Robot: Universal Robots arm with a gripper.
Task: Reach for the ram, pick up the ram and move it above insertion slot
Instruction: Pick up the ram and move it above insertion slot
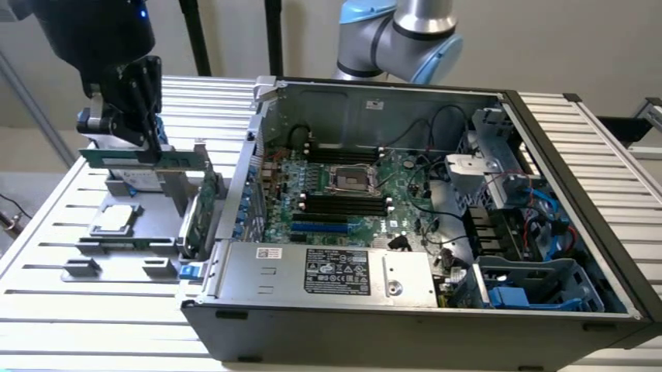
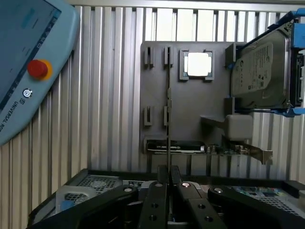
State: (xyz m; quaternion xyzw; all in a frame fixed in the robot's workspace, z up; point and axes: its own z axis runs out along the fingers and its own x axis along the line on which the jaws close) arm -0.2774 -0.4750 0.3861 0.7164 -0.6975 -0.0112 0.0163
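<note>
The ram, a long thin green stick, hangs level above the grey holder fixture at the exterior view's left. My gripper is shut on it from above. In the wrist view the ram shows edge-on as a thin dark line running out from between my black fingers, over the grey fixture. The black memory slots lie on the motherboard inside the open computer case, well to the exterior view's right of the gripper.
A wider green expansion card stands in the fixture beside the case wall. A processor chip and a hard drive sit on the fixture. A teach pendant lies on the slatted table.
</note>
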